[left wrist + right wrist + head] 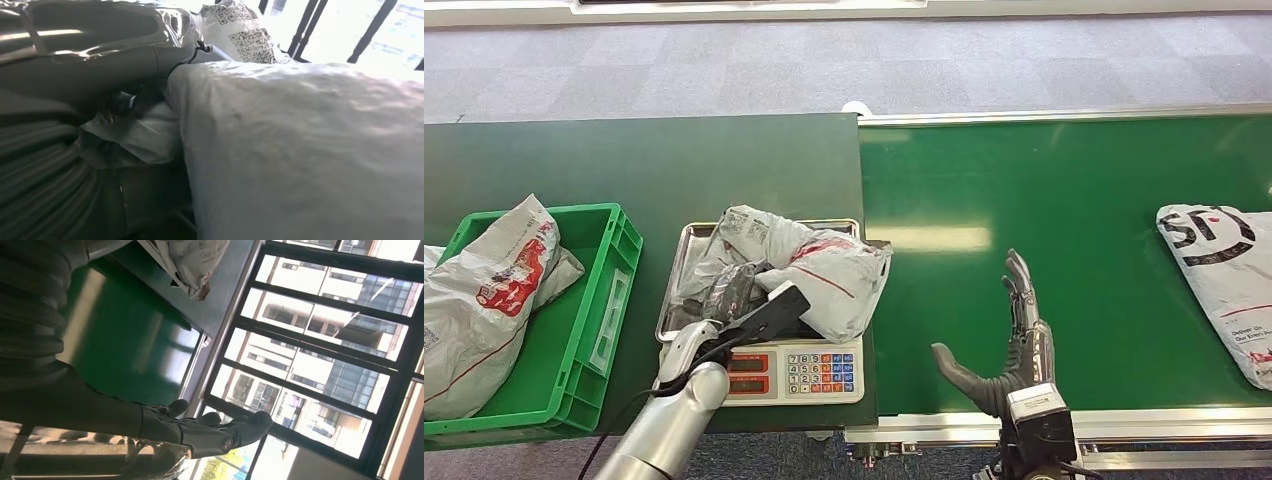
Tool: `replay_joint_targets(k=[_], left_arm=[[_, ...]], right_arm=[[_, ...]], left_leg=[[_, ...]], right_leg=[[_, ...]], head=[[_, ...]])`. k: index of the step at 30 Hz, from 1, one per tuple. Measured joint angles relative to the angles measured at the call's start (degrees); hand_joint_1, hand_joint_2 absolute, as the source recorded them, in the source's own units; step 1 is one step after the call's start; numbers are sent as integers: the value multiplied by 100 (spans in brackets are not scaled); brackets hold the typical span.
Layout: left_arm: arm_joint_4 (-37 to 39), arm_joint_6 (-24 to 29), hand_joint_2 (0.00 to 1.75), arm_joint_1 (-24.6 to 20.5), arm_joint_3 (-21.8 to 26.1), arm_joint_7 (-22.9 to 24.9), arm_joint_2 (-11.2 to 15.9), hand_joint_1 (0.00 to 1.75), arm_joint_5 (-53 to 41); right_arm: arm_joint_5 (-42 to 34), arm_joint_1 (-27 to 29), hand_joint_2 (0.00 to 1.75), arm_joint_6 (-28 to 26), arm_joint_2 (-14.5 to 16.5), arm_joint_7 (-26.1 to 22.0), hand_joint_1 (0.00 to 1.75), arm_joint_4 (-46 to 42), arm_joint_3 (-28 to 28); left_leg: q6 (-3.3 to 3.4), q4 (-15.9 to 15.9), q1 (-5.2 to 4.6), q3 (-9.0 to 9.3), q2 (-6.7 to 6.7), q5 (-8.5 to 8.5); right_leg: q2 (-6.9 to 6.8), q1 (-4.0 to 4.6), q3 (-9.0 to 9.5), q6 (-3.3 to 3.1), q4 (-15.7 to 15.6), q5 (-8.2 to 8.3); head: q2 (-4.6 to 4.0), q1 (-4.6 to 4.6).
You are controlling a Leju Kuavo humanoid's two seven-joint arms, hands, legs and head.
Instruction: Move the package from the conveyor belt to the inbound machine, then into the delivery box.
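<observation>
Probably light, soft and slippery, grey poly mailer on scale tray, bunched under left hand, grip unclear; right hand spread, empty, over conveyor belt.

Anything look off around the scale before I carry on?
Yes: the package on the scale overhangs the tray's right edge toward the conveyor belt, with the left hand on it. The right hand hangs empty.
</observation>
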Motion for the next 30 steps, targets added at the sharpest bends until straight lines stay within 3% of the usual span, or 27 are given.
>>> replay_joint_targets(k=[8,19,24,30], left_arm=[[-452,-142,175,375,191,-672,-32,164,1238],[-1751,567,175,1126,361,-1789,-31,170,2680],[-2498,1101,175,1356,308,-2379,-14,172,2880],[-3672,2327,175,1644,80,-3133,87,172,2372]], right_arm=[[-16,30,175,-36,14,3,0,0,-25],[-212,29,175,-80,15,-65,0,14,-56],[-371,25,175,-106,15,-104,0,82,-56],[-499,25,175,-115,32,-128,0,196,-27]], left_leg=[[0,0,1,-9,2,0],[-1,0,1,-44,3,1],[-1,0,1,-51,2,1],[-1,0,1,-54,2,0]], right_leg=[[2,1,-13,0,0,0],[3,2,-46,-1,0,1],[3,2,-51,-1,1,1],[3,2,-55,-1,1,0]], head=[[0,1],[0,1],[0,1],[0,1]])
